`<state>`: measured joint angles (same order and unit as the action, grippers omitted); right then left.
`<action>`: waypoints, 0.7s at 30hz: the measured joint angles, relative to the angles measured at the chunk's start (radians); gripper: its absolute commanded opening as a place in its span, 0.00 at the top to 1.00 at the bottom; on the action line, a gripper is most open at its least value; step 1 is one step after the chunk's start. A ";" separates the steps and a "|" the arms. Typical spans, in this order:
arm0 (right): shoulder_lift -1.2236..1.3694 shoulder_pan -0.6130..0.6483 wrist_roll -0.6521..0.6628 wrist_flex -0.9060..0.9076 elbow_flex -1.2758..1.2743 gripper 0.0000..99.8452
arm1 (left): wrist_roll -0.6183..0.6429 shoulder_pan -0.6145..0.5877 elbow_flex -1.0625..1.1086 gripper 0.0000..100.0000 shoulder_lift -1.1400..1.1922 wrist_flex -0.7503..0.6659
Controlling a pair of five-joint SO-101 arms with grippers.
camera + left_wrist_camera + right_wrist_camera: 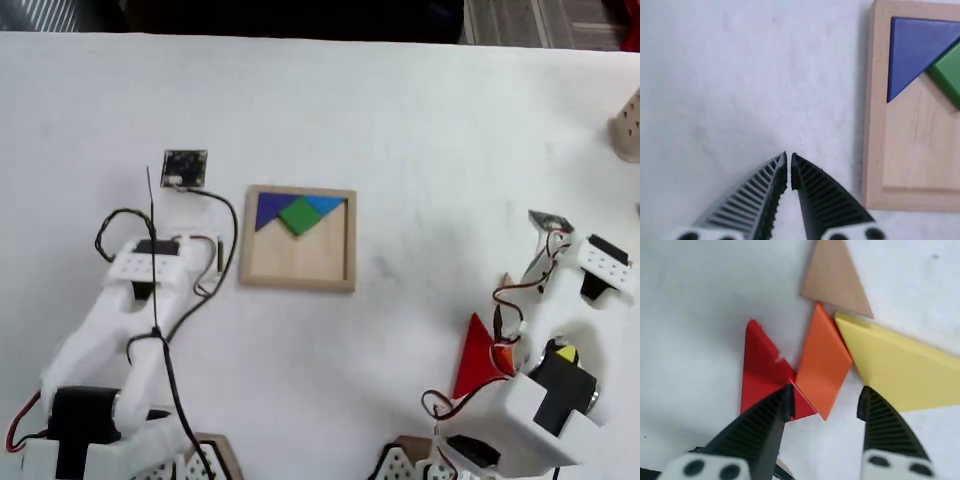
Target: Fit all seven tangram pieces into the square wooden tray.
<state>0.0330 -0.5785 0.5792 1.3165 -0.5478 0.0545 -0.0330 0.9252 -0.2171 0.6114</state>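
The square wooden tray (298, 275) lies mid-table. It holds a dark blue triangle (268, 210), a green square (299, 216) and a light blue triangle (324, 204) along its far side. My left gripper (789, 158) is shut and empty over bare table just beside the tray rim (871, 125), near the dark blue triangle (912, 50). My right gripper (826, 397) is open above the loose pieces, straddling the corner of an orange parallelogram (824, 362). One fingertip (785, 400) overlaps a red triangle (760, 370). A yellow triangle (895, 367) and a tan triangle (832, 280) touch the orange piece.
A small circuit board (184, 168) with a black cable lies left of the tray. A pegged wooden object (628, 125) stands at the right edge. Wooden and patterned items (215, 455) sit at the near edge. The red triangle (475, 357) lies beside the right arm.
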 measured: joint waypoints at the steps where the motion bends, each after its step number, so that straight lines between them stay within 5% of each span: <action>1: -0.003 0.005 0.000 -0.020 -0.018 0.79 | 0.000 0.000 0.000 0.96 0.000 0.000; 12: -0.017 0.087 -0.060 -0.081 -0.110 0.79 | 0.000 0.000 0.000 0.96 0.000 0.000; 21: -0.021 0.100 -0.115 -0.143 -0.127 0.98 | 0.000 0.000 0.000 0.96 0.000 0.000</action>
<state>0.0115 -0.4787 0.4641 1.1738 -0.6751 0.0545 -0.0330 0.9252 -0.2171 0.6114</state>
